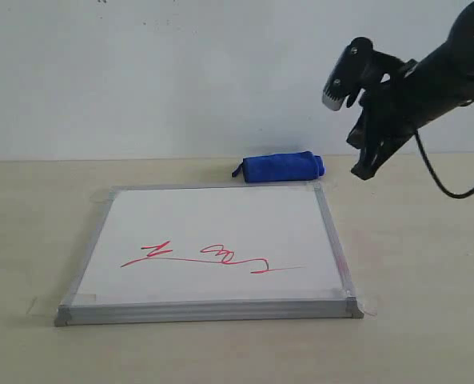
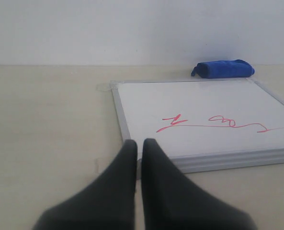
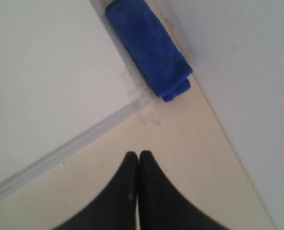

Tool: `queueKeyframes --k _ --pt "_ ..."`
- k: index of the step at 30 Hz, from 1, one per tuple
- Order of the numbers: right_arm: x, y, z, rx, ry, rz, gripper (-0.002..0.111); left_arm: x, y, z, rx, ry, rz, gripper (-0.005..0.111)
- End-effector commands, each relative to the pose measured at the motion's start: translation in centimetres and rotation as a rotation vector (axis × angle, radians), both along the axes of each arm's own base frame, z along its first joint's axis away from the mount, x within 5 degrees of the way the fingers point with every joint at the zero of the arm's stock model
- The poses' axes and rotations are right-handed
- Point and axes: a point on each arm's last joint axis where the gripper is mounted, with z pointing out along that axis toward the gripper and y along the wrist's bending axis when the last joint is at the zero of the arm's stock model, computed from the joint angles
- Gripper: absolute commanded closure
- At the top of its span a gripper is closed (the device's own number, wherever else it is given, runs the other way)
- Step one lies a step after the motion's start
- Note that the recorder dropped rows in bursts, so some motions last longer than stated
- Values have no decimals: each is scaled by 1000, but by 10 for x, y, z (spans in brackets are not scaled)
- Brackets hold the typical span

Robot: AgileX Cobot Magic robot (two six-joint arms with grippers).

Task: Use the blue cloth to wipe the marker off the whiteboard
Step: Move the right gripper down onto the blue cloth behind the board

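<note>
The whiteboard (image 1: 213, 232) lies flat on the table, with the red marker (image 1: 213, 258) scribble running across its near half. Behind its far edge rests the rolled blue cloth (image 1: 280, 166), also seen as the cloth (image 2: 223, 68) and the cloth (image 3: 149, 48). My right gripper (image 1: 363, 170) hangs in the air to the right of the cloth, above the board's far right corner, shut and empty (image 3: 138, 154). My left gripper (image 2: 138, 142) is shut and empty, raised above the table by the whiteboard's (image 2: 199, 115) near left corner. It does not show in the exterior view.
The beige table (image 1: 428, 280) stretches around the board, and a white wall (image 1: 141, 72) stands close behind the cloth. Clear tape holds the board's corners (image 1: 364, 304). A black cable (image 1: 440, 180) hangs from the right arm.
</note>
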Motion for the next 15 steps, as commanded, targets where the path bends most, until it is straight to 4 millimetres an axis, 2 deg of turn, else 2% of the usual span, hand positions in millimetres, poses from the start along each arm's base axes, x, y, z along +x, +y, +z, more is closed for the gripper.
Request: queueKeyframes --k 1,6,11,15 --pt "25 29 -7 17 -10 53 109 0 0 -1 5 -3 1 103" --pt "56 50 -14 -36 -63 155 109 0 0 -1 5 -3 1 103" --pt "83 56 -35 -41 -17 173 109 0 0 -1 5 -3 1 103" --pt "105 60 -50 17 0 109 109 0 0 -1 5 -3 1 103"
